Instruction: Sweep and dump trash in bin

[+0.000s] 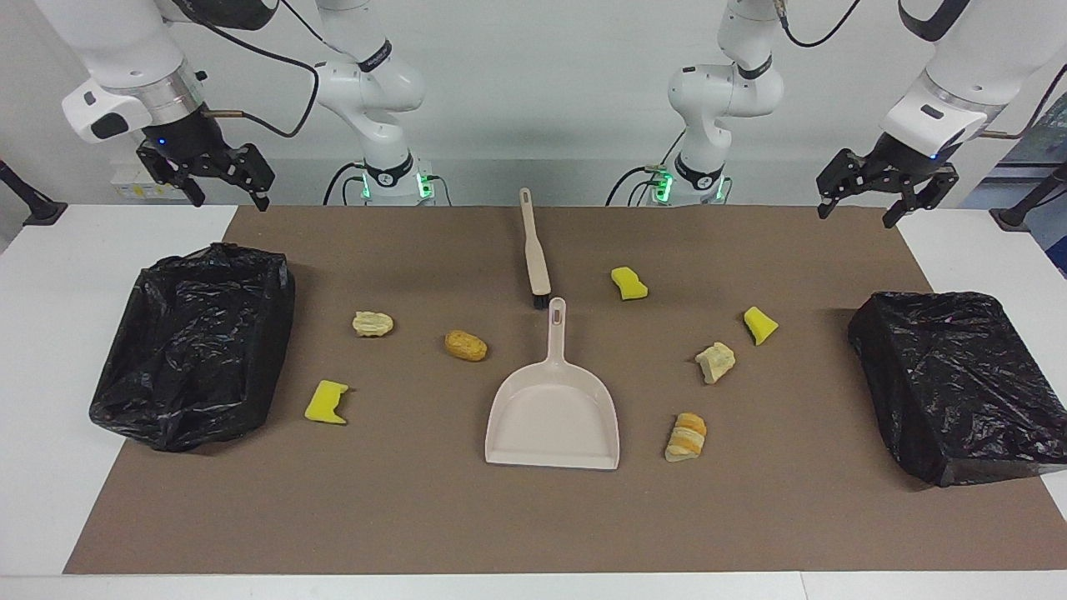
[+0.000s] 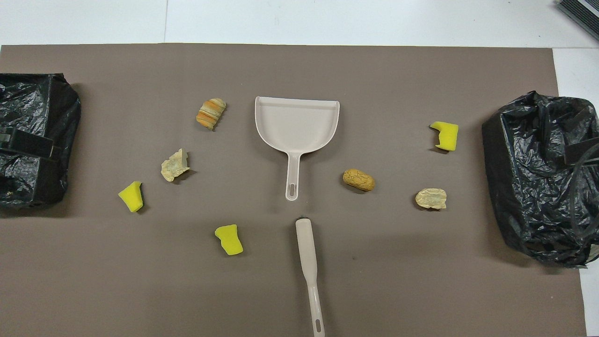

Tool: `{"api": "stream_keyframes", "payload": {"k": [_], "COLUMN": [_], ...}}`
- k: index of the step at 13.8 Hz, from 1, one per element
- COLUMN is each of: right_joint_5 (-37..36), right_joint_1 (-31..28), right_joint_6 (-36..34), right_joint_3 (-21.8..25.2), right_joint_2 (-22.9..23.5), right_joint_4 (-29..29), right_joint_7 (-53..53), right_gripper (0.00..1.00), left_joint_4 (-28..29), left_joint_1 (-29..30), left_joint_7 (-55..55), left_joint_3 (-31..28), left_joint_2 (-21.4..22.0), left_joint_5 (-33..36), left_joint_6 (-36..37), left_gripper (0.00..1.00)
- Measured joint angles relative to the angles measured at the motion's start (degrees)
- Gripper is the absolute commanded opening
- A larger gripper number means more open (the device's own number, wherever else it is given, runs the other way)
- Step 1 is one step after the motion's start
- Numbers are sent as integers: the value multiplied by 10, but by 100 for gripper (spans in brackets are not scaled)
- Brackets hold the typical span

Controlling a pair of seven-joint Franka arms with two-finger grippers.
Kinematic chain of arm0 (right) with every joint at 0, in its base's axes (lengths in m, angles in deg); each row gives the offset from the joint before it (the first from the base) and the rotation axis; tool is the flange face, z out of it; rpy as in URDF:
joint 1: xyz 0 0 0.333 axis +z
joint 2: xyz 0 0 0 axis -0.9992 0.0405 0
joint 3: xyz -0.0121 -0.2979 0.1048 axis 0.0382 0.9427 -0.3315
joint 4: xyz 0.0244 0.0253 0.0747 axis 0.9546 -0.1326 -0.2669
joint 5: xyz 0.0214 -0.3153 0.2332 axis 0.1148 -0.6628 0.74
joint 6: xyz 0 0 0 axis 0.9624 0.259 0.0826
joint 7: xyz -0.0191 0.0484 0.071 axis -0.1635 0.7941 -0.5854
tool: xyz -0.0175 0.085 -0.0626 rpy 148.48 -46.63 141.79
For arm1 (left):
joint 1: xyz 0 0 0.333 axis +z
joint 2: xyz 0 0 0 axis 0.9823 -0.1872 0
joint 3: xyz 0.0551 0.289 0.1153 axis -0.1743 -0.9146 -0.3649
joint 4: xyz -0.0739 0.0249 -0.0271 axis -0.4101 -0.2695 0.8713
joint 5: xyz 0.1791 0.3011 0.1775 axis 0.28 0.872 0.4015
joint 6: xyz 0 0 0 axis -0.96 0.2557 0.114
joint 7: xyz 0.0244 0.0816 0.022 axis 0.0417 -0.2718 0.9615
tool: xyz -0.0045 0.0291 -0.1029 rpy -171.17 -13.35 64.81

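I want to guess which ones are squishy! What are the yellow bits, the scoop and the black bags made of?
The yellow bits look like sponge foam: matte, bright, roughly cut edges, so probably squishy. The dustpan looks like hard beige plastic, smooth with a slight sheen and a moulded rim. The black bags look like thin plastic film, shiny and full of crinkles.

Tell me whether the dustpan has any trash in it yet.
Empty. The dustpan lies flat on the mat with a bare tray in both views; all seven scraps sit on the mat around it, none touching it.
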Motion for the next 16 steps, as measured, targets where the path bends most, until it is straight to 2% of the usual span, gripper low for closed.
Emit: {"api": "stream_keyframes", "payload": {"k": [9,12,16], "right_joint_5": [1,1,4], "right_joint_1": [4,17,57], "right_joint_6": [0,0,26], "right_joint_3": [0,-6,-16], "right_joint_2": [2,9,47], "right_joint_4": [0,-2,-3], "right_joint_7": [0,0,0], "right_gripper": [100,100,100], "left_joint_4": [11,82,218], "left_joint_1": [-7,-68,-201], "left_joint_7": [16,99,254], "left_joint_3": [17,30,37], "left_joint_2": [4,31,74], "left_joint_5": [-2,-3,-3], "left_joint_6": [-1,-47,-138], "left_gripper": [100,100,100]}}
